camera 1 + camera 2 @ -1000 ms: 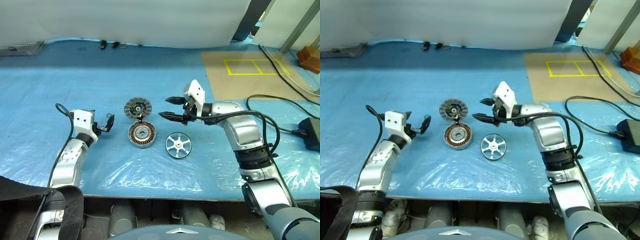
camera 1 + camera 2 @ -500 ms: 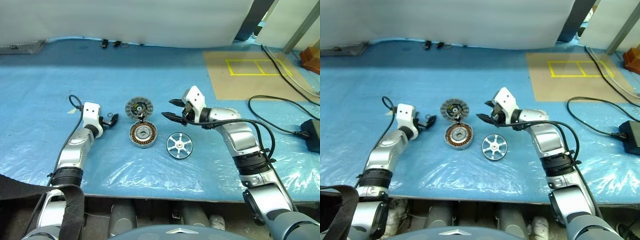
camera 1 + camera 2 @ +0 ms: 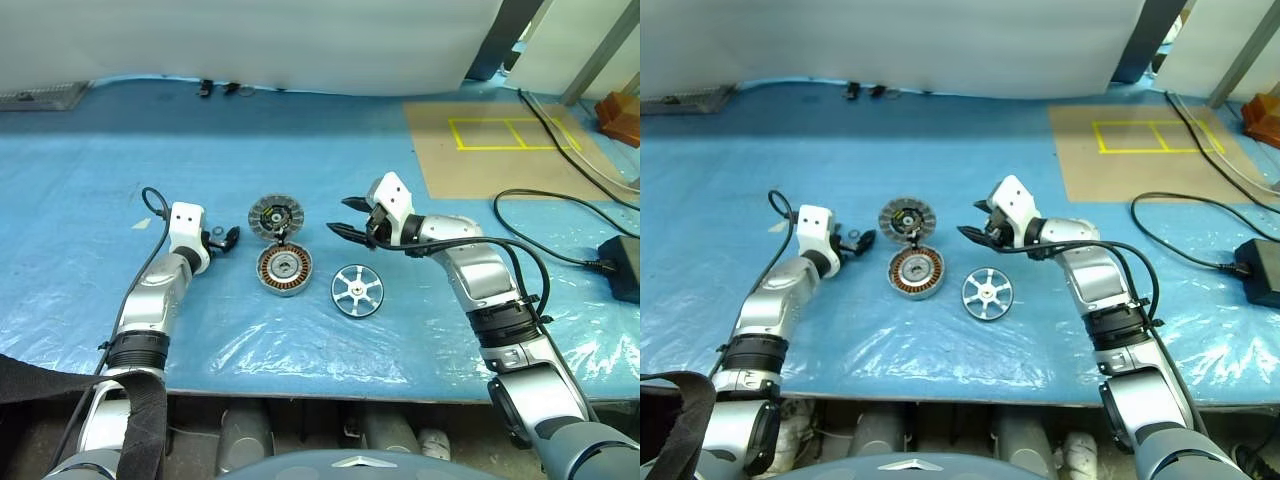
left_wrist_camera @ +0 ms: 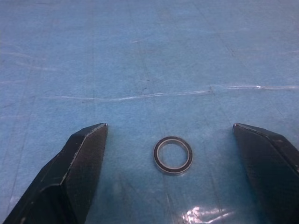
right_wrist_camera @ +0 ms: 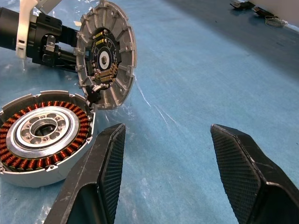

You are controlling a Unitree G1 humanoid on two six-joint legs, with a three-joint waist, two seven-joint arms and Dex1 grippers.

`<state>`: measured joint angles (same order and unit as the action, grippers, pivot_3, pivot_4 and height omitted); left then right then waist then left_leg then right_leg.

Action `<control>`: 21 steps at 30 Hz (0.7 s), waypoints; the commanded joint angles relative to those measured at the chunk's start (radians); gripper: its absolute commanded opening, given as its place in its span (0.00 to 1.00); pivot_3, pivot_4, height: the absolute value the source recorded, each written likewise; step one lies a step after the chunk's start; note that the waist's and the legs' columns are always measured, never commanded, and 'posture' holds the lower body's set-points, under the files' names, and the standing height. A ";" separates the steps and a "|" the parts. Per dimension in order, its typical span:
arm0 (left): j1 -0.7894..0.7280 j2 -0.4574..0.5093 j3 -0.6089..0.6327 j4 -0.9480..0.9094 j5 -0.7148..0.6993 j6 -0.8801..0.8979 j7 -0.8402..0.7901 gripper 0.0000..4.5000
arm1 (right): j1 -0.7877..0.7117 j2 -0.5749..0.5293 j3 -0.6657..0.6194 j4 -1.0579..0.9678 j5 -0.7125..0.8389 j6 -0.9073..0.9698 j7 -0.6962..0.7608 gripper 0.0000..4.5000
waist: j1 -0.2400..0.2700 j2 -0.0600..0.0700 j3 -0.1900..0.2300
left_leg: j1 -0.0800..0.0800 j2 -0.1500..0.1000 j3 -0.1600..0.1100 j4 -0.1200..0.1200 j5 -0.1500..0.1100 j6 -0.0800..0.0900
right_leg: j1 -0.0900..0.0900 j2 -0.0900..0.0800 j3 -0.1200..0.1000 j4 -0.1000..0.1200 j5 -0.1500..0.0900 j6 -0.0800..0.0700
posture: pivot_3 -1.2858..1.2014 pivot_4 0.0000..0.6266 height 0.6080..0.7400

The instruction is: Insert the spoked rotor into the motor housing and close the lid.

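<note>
Right, both arms out over the blue sheet, nothing gripped, rotor not in yet.

L gripper (image 3: 226,238) hangs w/ fingers spread wide & empty, just left of the raised lid (image 3: 275,216); in the left wrist view a small black ring (image 4: 173,155) lies flat on the sheet between its fingertips (image 4: 88,140), touching neither. Motor housing (image 3: 285,269) sits mid-table, copper windings showing, lid tilted up at its far edge, hinged open. Spoked rotor (image 3: 357,290) lies flat just right of the housing, apart from it. R gripper (image 3: 340,217) is above & behind the rotor, jaws parted, holding nothing, pointing toward the lid. Open sheet all round the parts; near table edge (image 3: 330,370) well clear of the rotor; brown board (image 3: 500,150) & black cables (image 3: 560,200) far right, away from the work.
</note>
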<state>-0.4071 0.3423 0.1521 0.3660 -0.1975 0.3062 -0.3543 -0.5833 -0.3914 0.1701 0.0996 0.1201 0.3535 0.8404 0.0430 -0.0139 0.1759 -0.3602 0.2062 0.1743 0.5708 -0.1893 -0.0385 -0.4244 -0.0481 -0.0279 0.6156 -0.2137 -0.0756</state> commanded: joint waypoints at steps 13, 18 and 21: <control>0.084 -0.033 0.009 -0.061 -0.001 0.067 0.056 0.88 | -0.042 -0.007 0.018 0.009 -0.008 -0.057 0.018 0.65 | 0.001 0.001 -0.001 | 0.000 0.000 0.000 -0.001 -0.002 0.004 | 0.000 0.000 0.000 -0.001 0.000 0.000 | 0.52 0.24 1.00; 0.064 -0.034 0.015 -0.032 0.002 0.060 0.059 0.88 | -0.045 -0.010 0.019 0.014 -0.010 -0.062 0.022 0.65 | 0.004 0.002 -0.001 | 0.000 0.000 0.000 -0.002 -0.002 0.004 | 0.000 0.000 0.000 -0.003 0.000 0.000 | 0.52 0.24 1.00; 0.062 -0.033 0.017 -0.026 0.001 0.059 0.055 0.88 | -0.048 -0.010 0.020 0.015 -0.011 -0.063 0.021 0.65 | 0.005 0.004 -0.002 | 0.000 0.000 0.000 -0.002 -0.002 0.004 | 0.000 0.000 0.000 -0.003 0.000 0.000 | 0.52 0.24 1.00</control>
<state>-0.3625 0.3131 0.1708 0.2956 -0.1976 0.3442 -0.2974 -0.6078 -0.3969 0.1916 0.1317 0.1120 0.3109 0.8594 0.0476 -0.0102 0.1738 -0.3600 0.2061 0.1745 0.5693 -0.1916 -0.0346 -0.4241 -0.0483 -0.0282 0.6128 -0.2138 -0.0753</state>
